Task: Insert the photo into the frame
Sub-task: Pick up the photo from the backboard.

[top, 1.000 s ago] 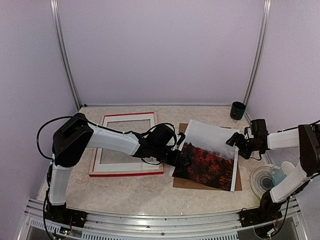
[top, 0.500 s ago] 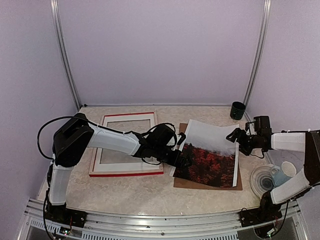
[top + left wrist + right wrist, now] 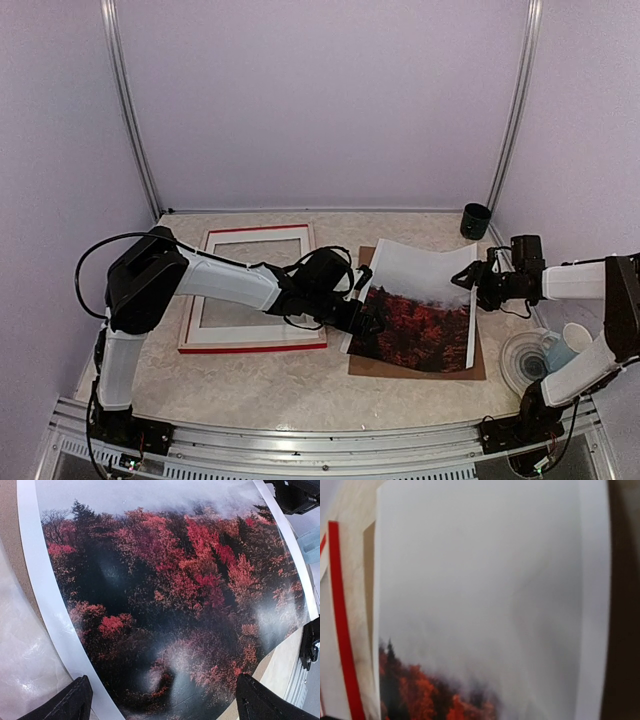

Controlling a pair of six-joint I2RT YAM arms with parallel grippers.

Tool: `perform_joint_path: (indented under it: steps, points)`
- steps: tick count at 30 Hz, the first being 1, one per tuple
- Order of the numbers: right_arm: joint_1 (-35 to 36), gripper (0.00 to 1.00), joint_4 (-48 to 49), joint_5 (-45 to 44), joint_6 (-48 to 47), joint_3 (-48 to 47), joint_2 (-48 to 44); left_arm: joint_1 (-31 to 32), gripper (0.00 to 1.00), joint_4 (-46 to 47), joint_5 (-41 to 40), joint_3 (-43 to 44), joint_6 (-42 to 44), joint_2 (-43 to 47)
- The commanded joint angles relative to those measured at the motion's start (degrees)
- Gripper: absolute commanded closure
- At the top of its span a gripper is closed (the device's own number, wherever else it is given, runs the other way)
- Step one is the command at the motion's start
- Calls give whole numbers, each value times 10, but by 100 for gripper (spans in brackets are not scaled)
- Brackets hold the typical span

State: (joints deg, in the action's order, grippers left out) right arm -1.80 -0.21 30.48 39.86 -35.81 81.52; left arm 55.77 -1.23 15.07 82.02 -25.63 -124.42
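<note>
Against a second ago, finding the black right gripper (image 3: 468, 279) pulled slightly toward the table's far side, arm stretched straighter, crowding the far right corner of the glossy rectangular paper photo of red-orange trees under grey mist (image 3: 420, 325). Not managing to tell whether those jaws are pinching the white border. Seeing the sheet's right edge shifted a little, still bowing upward over a flat brown hardboard panel (image 3: 395, 369), just right of the thin bright red rectangular frame (image 3: 252, 342) lying on the mottled beige table (image 3: 300, 385). Finding the left gripper (image 3: 368, 320) unmoved at the photo's left edge, jaws spread wide, matte black fingertips (image 3: 75, 702) hovering over the shiny print.
</note>
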Motion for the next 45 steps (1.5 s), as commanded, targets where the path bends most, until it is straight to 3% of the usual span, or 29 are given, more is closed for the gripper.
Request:
perform_joint_path:
  steps: [1,12,27,33,45]
  points:
    - [-5,36,11,41,-14,-7,11,5,1,-15,19,4,-1,-26]
    - [-5,68,-55,40,-46,-44,19,5,1,-17,17,9,-1,-24]
    - [16,89,-86,27,-37,-63,1,5,1,-83,-71,58,35,40]
    - [52,89,-94,-2,-16,-73,-6,19,1,-118,-84,101,54,52]
    - [119,89,-128,-85,46,-112,-15,75,1,-240,-165,274,111,20]
